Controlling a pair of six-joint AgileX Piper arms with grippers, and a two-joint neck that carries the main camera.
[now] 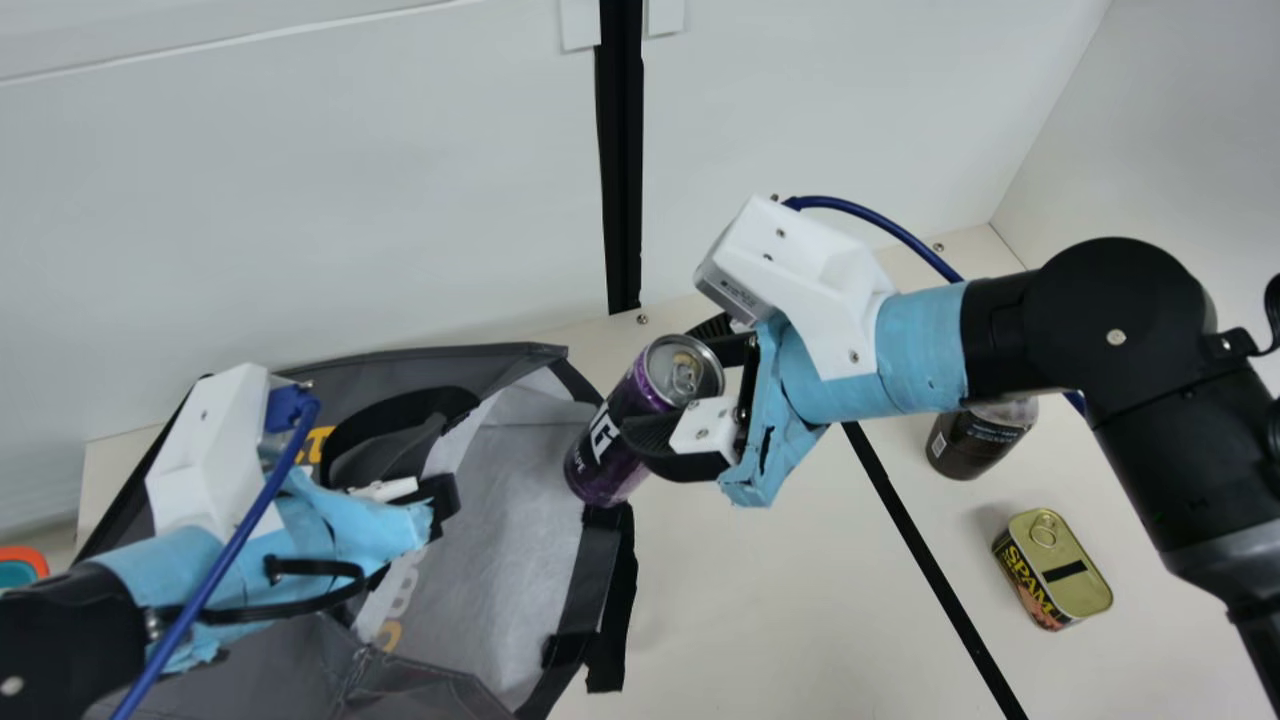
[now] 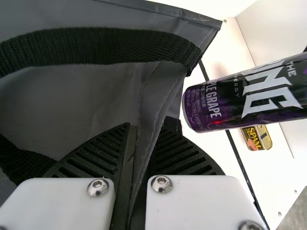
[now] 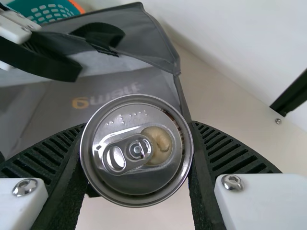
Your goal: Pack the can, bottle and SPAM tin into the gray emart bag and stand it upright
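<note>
My right gripper [image 1: 690, 400] is shut on the purple can [image 1: 625, 435], held tilted at the gray bag's [image 1: 590, 570] open mouth. The can's lid [image 3: 136, 151] lies between the fingers of my right gripper [image 3: 136, 158] in the right wrist view. My left gripper [image 1: 430, 500] is at the bag's edge; in its wrist view the left gripper [image 2: 139, 163] pinches a fold of gray bag fabric [image 2: 158, 100]. The dark bottle [image 1: 980, 440] stands on the right of the table, partly behind my right arm. Nearer the front is the SPAM tin [image 1: 1052, 570].
A black strip [image 1: 935, 570] runs across the cream table [image 1: 760, 600]. White walls [image 1: 400, 200] rise behind it. An orange-rimmed teal basket [image 1: 22, 568] is at the far left, beyond the bag.
</note>
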